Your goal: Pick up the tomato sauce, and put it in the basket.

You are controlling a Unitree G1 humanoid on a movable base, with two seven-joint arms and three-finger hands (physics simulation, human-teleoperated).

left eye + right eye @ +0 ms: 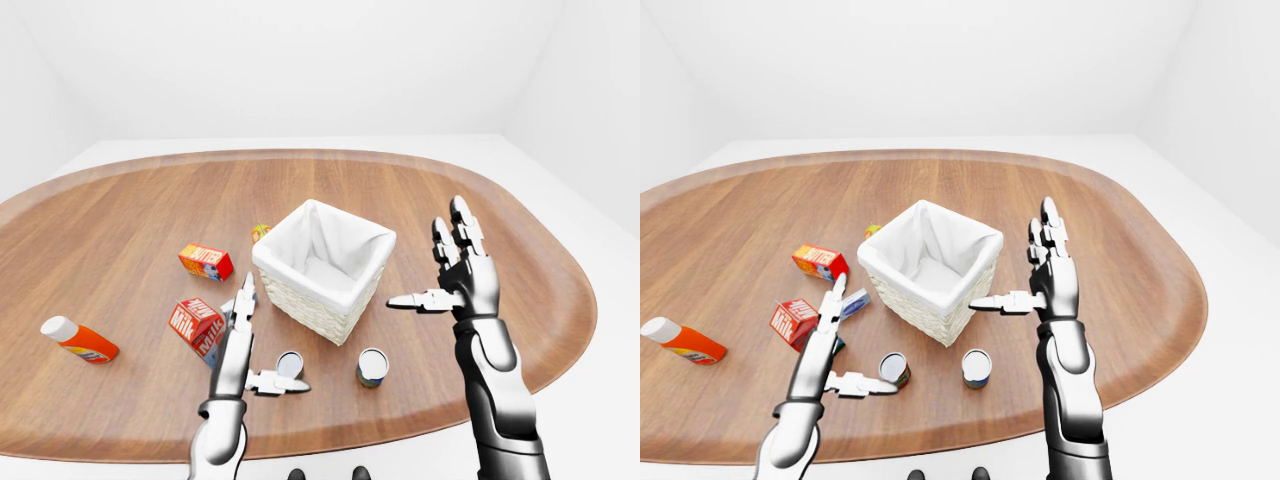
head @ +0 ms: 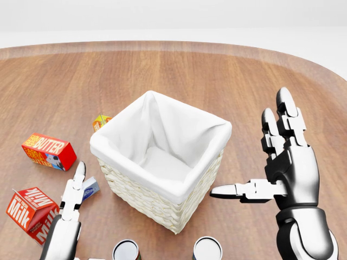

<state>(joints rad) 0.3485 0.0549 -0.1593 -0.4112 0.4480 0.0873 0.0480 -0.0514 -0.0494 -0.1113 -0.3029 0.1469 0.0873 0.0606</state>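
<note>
Cans number two, cartons two, basket one.

Oval wooden table, plain white walls

A wooden oval table carries a white-lined basket, 2 cans, a milk carton, a butter box, an orange bottle lying flat, and a small box beside the basket.

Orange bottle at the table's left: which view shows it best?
Left-eye view: the orange bottle lies whole, white cap and label visible. The right-eye view shows it about the same size, hard against the left edge. The head view misses it entirely.
</note>
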